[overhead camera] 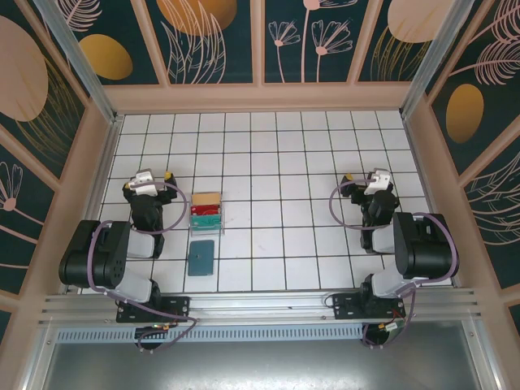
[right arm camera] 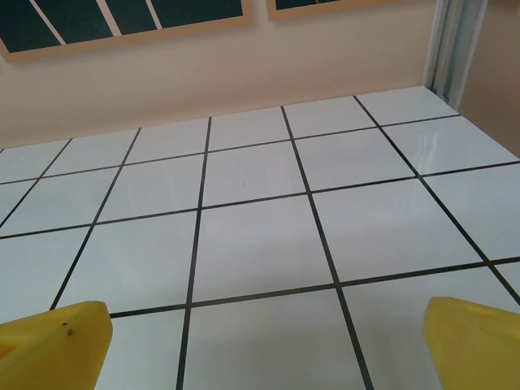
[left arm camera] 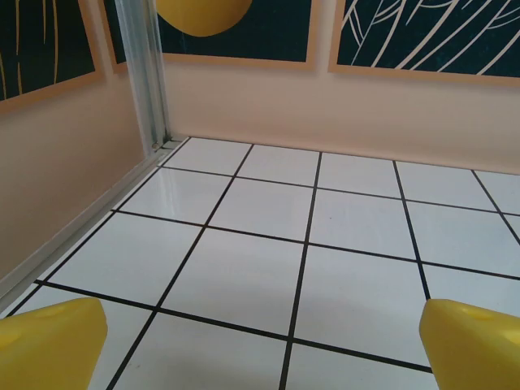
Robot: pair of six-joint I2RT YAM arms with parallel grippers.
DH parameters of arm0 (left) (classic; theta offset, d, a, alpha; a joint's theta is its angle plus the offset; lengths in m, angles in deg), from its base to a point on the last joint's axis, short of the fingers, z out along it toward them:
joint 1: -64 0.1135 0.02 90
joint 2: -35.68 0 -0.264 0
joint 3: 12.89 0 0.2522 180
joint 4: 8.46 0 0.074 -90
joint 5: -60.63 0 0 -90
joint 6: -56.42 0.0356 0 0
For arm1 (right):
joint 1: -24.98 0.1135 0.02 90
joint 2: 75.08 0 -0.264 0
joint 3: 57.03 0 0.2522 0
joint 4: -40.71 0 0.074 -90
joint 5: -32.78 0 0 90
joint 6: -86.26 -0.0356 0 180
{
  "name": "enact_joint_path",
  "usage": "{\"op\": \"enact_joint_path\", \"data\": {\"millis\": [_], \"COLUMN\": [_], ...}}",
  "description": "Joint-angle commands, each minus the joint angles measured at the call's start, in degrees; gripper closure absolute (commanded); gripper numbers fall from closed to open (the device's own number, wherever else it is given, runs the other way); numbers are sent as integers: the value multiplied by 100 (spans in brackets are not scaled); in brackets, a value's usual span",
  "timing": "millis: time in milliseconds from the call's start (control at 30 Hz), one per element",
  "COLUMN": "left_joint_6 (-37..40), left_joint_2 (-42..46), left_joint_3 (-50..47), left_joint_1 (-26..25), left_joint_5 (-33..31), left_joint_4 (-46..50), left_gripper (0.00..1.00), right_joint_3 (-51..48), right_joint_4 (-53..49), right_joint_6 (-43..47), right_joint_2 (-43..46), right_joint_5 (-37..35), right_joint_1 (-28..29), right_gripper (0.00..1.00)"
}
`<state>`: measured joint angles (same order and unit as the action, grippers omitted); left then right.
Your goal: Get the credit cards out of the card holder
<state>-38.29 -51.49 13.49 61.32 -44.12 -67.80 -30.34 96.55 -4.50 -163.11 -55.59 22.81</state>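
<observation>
Left wrist view has the left gripper (left arm camera: pixel 262 345) with its yellow fingertips (left arm camera: pixel 49 345) spread wide over bare tile and nothing between them. The right gripper (right arm camera: pixel 264 345) stands the same, jaws apart and empty. Inward from the left gripper, the flat rectangular teal soft card holder (overhead camera: pixel 200 257) lies on the white tiled table (overhead camera: pixel 284 162) close to the near edge. It sits just to the near side of a clear plastic tray with coloured contents (overhead camera: pixel 206 211). Neither gripper touches the holder — the left one is near it and the right one well apart. Its outline looks unbroken, so the small thin plastic credit cards are probably inside, though that cannot be confirmed. By that judgement nothing is done yet: reaching, pinning the sleeve and drawing out both cards all remain.
</observation>
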Motion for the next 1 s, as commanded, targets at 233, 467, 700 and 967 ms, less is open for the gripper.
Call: {"op": "enact_joint_path", "data": {"millis": [233,467,700,967], "left_joint_6": [32,32,32,23], "left_joint_2": [8,6,-1,27], "left_joint_3": [-5,-5,2,-3], "left_joint_1": [30,30,30,30], "left_joint_5": [85,77,77,42], "left_joint_4": [-196,-196,-178,-180], "left_gripper": [1,1,1,1], "right_joint_3": [96,106,99,96], "right_joint_4": [80,80,72,86], "right_joint_6": [-19,-18,-14,-22], "right_joint_2": [-15,-12,-13,-17], "right_joint_5": [136,140,142,145], "right_joint_1": [-35,-35,-37,-37], "right_gripper": [1,1,1,1]}}
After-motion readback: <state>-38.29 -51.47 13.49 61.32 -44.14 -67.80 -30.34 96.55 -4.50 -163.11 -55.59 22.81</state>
